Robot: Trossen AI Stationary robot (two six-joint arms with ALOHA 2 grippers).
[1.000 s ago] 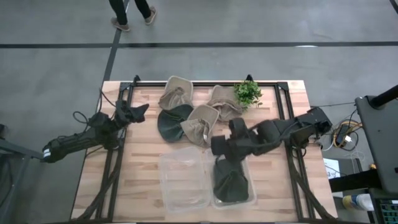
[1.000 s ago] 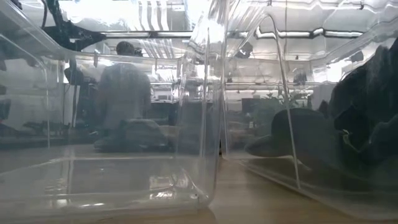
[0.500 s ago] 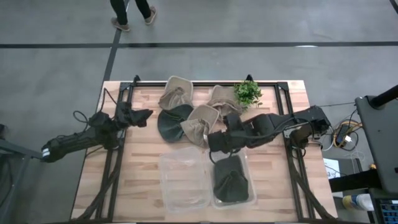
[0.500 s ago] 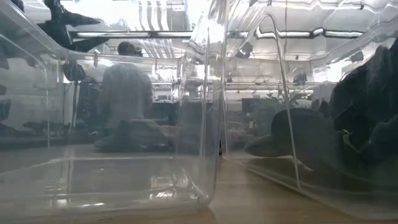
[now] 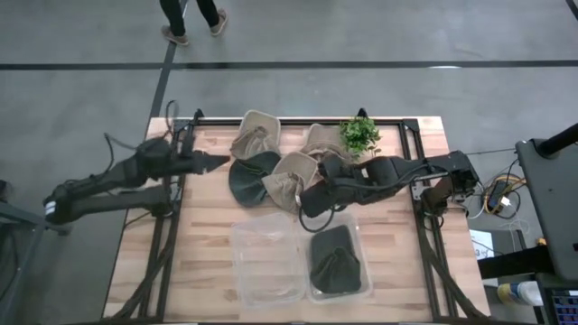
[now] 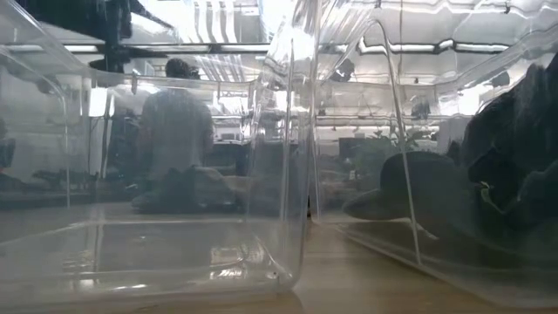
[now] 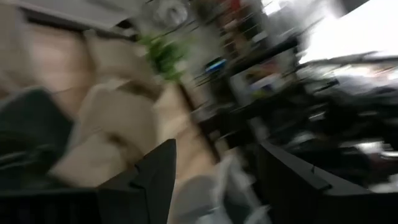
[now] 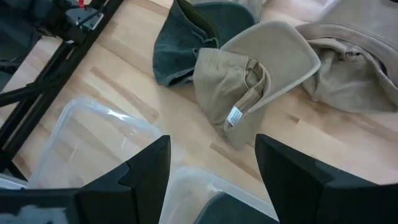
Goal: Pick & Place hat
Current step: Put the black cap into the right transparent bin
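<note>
Several hats lie on the wooden table. Three are beige (image 5: 256, 135) (image 5: 293, 179) (image 5: 325, 144), and a dark green hat (image 5: 247, 179) lies crown down beside the middle one. Another dark green hat (image 5: 336, 260) lies in the right clear bin (image 5: 366, 271). My right gripper (image 5: 309, 200) hovers open between that bin and the middle beige hat (image 8: 249, 74), nothing between its fingers. My left gripper (image 5: 219, 161) stands open just left of the dark green hat on the table; its wrist view is blurred.
An empty clear bin (image 5: 266, 262) stands left of the filled one, near the front edge. A small green plant (image 5: 359, 135) sits at the far right. Black frame rails (image 5: 172, 217) run along both sides of the table. A person stands on the floor beyond the far edge.
My right gripper has drawn back from over the right bin toward the far edge and the middle beige hat; the dark green hat stays in the bin. My left arm has risen, and its gripper has moved toward the table's right, nearer the dark green hat on the table.
</note>
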